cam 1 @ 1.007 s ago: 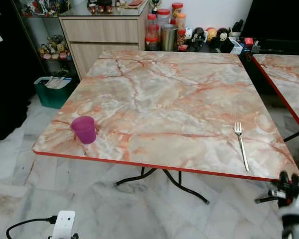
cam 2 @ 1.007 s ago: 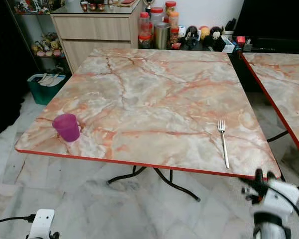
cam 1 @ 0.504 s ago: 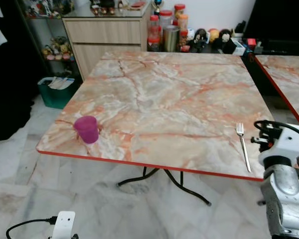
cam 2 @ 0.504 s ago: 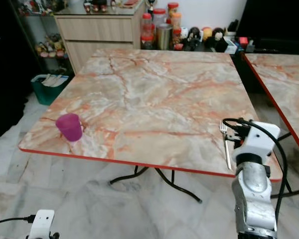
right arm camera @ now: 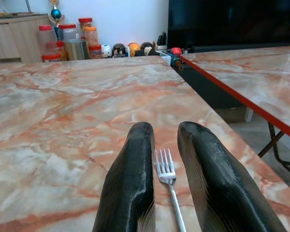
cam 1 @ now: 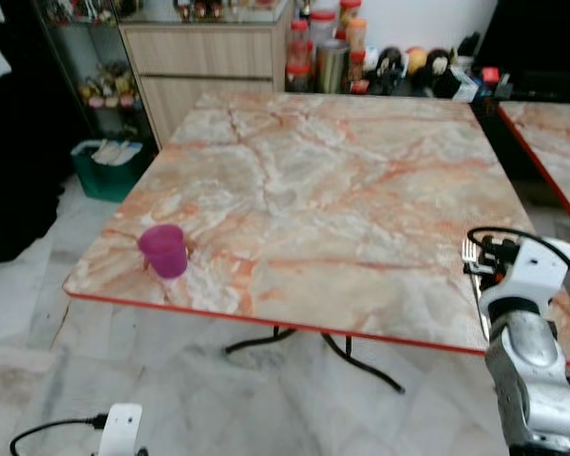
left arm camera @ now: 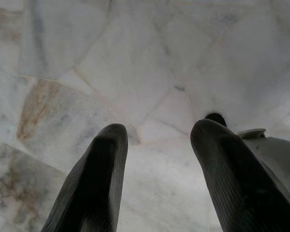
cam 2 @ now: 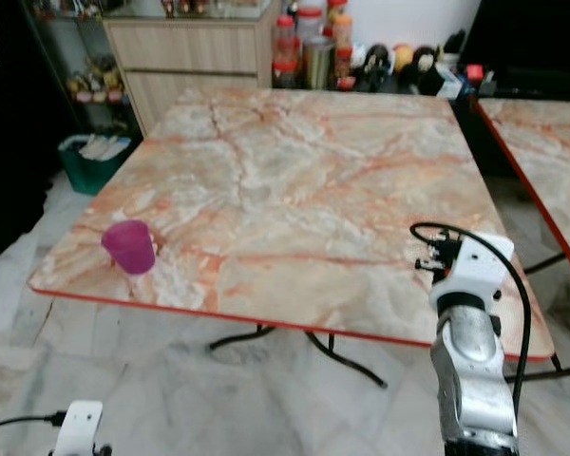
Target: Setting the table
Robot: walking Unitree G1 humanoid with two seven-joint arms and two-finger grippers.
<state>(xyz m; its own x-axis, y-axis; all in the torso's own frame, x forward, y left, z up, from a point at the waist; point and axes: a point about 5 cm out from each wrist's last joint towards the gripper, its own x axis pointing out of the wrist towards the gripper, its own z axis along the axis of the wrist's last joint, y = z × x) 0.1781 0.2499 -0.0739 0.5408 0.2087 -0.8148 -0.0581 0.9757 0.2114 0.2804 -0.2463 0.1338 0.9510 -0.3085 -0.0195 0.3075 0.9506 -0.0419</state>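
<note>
Rose from beyond the table (cam 1: 361, 190) edge to hover over the fork (right arm camera: 168, 180), right gripper (right arm camera: 163, 193) spread with 2 fingers astride it, likely poised to grasp; left gripper (left arm camera: 159, 179) open, idle.

Silver right arm (cam 2: 467, 370), white wrist block, looping black cable; black textured fingers (right arm camera: 130, 188).

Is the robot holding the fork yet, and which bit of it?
Not yet. The right gripper is open above the fork, its fingers either side of the prongs. The fork lies flat on the table. The left gripper holds nothing.
</note>
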